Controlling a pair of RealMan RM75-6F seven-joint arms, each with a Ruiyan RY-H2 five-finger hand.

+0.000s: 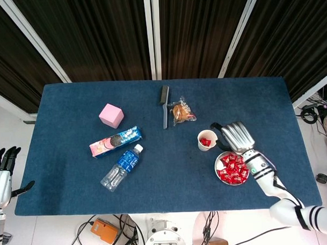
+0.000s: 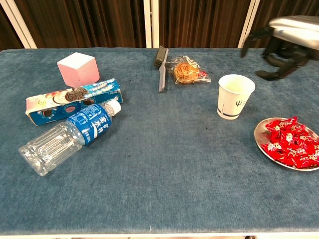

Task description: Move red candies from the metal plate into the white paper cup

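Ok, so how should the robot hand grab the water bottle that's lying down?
Probably around the clear ribbed body of the water bottle, with the hand coming down from above. It lies on its side on the table, cap toward the cookie box, so its long round side faces up. The left hand is nearer; the right hand hangs open by the paper cup.

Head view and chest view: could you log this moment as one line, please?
right robot hand: open, above table | white paper cup: upright, holds red candies | metal plate: candies remain
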